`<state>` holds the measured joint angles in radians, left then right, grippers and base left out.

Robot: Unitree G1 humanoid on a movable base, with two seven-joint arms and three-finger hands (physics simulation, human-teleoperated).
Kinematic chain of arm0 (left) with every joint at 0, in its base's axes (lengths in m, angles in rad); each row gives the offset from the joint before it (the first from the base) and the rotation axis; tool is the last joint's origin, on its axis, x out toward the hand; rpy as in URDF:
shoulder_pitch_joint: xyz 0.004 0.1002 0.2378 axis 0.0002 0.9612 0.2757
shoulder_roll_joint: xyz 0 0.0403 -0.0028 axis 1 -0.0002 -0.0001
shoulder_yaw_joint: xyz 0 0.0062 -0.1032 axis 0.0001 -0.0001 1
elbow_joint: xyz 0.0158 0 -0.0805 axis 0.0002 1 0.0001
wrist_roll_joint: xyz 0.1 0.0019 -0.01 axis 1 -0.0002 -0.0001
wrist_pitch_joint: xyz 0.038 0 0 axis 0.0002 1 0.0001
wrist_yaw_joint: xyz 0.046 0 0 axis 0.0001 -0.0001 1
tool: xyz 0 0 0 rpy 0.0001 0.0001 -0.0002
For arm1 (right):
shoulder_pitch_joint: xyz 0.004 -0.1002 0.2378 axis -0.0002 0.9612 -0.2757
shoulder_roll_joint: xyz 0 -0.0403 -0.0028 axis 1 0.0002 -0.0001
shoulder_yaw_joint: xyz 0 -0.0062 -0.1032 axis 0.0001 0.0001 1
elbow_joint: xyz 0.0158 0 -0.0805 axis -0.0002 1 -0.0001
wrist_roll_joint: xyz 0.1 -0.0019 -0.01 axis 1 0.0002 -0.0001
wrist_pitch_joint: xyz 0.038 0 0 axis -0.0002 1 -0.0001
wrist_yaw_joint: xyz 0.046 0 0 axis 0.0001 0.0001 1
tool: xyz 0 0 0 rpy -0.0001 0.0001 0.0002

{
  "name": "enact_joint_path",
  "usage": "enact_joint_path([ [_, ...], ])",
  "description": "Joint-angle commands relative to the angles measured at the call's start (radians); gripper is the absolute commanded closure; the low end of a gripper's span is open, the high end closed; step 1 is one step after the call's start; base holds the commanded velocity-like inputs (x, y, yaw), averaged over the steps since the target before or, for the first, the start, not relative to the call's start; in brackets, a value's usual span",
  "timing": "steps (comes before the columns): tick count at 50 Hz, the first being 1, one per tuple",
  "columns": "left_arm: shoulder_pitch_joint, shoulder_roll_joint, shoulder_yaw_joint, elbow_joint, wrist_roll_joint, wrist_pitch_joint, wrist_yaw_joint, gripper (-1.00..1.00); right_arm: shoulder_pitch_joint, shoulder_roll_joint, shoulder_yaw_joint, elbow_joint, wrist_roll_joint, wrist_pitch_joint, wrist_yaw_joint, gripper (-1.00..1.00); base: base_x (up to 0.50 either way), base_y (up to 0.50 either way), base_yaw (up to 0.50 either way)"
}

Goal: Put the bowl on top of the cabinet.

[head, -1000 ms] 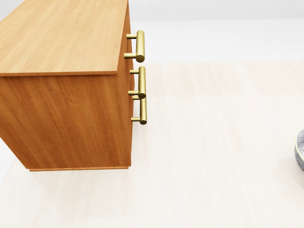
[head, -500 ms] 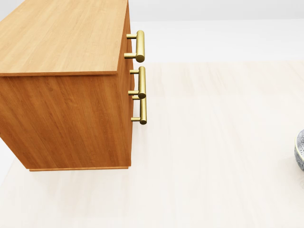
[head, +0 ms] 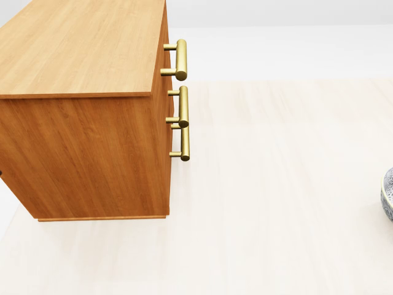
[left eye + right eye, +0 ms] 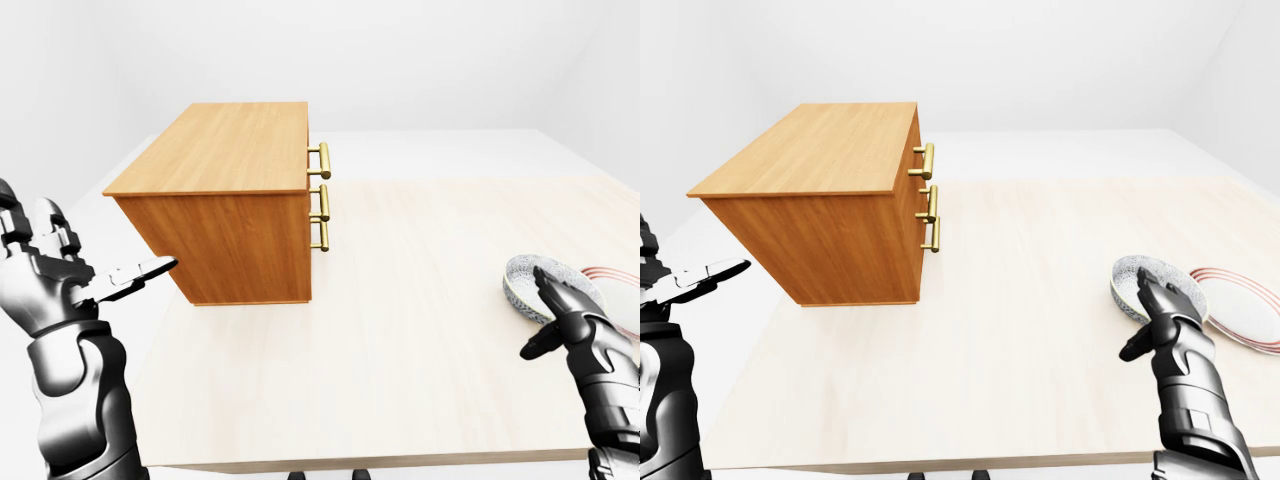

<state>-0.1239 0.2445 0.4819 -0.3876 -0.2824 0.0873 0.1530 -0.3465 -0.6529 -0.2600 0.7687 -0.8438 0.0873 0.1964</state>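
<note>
Honey-brown wooden cabinet stands on the pale desk in the left-eye view; the black left hand spreads its fingers wide. Head view: the speckled grey bowl sits at the right edge. Right-eye view: the right hand holds open fingers over its rim.

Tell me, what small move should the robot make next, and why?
Probably close the right hand round the bowl at its rim. The hand's fingers stand open beside it, nothing is gripped yet, and the bowl sits on the table, well to the right of the cabinet in the right-eye view.
</note>
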Motion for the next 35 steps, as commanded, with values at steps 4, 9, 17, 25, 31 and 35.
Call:
enact_joint_path([
  [4,-0.002,-0.006,-0.025,0.044,0.019,0.000,0.007,-1.00,-0.019,0.010,0.057,0.158,0.022,0.000,-0.096,-1.00,0.00,0.00,0.00],
  [9,-0.002,-0.006,-0.027,0.046,0.020,0.000,0.006,-1.00,-0.019,0.007,0.072,0.197,0.042,0.000,-0.117,-1.00,0.00,0.00,0.00],
  [17,-0.001,-0.006,-0.025,0.042,0.019,0.000,0.007,-1.00,-0.029,0.011,0.089,0.257,0.061,-0.010,-0.147,-1.00,0.00,0.00,0.00],
  [25,-0.001,-0.007,-0.026,0.039,0.021,0.000,0.007,-1.00,-0.033,0.006,0.102,0.279,0.077,-0.022,-0.154,-1.00,0.00,0.00,0.00],
  [31,-0.001,-0.008,-0.027,0.044,0.023,0.000,0.006,-1.00,-0.025,0.012,0.104,0.258,0.080,-0.022,-0.152,-0.98,0.00,0.00,0.00],
  [35,0.001,-0.007,-0.024,0.036,0.020,0.000,0.007,-1.00,-0.019,0.011,0.099,0.238,0.081,-0.019,-0.146,1.00,0.00,0.00,0.00],
])
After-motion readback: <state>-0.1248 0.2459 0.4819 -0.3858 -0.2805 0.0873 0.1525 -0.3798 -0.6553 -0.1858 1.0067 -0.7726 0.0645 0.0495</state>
